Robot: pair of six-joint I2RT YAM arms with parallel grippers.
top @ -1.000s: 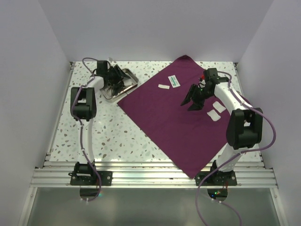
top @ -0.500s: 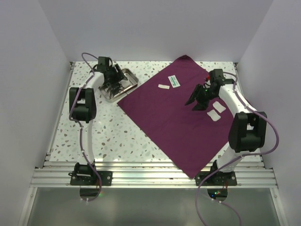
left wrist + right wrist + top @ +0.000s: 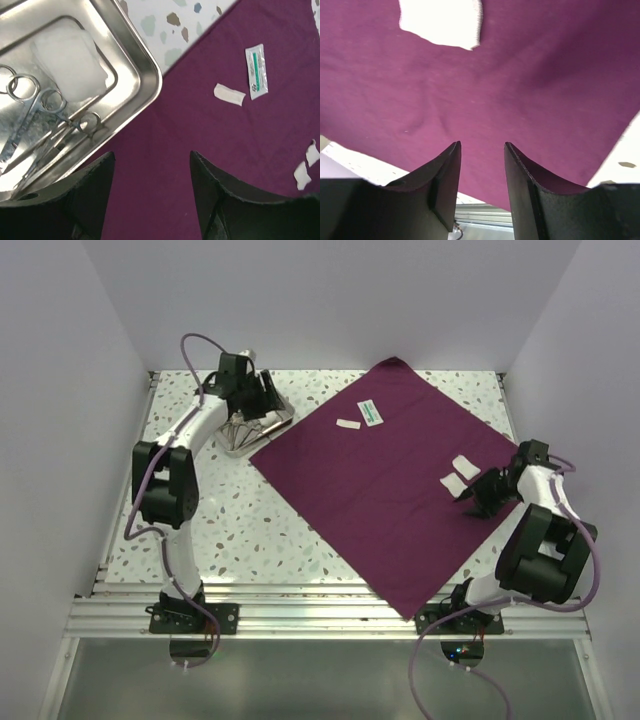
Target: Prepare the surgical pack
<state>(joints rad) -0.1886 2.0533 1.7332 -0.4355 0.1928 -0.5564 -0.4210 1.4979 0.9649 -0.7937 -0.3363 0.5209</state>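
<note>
Over the plum cloth (image 3: 210,150), the left pincer (image 3: 150,160) is held open and empty; the steel tray (image 3: 150,75) of forceps (image 3: 60,112) is seen at its 10 o'clock. The right pincer (image 3: 482,147) is held parted, empty, a gauze pad (image 3: 442,22) at 11 o'clock.

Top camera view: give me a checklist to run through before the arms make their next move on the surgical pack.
1. Left claw empty: ok, jaws apart, nothing between them.
2. Right claw empty: ok, jaws apart over bare purple cloth.
3. Forceps inside steel tray: ok, beside a gauze pad.
4. Tray in the cloth's middle: not ok, it stands at the cloth's left corner.
5. Loose items gathered: not ok; green packet, white strip and two white pads lie scattered on the cloth.
</note>
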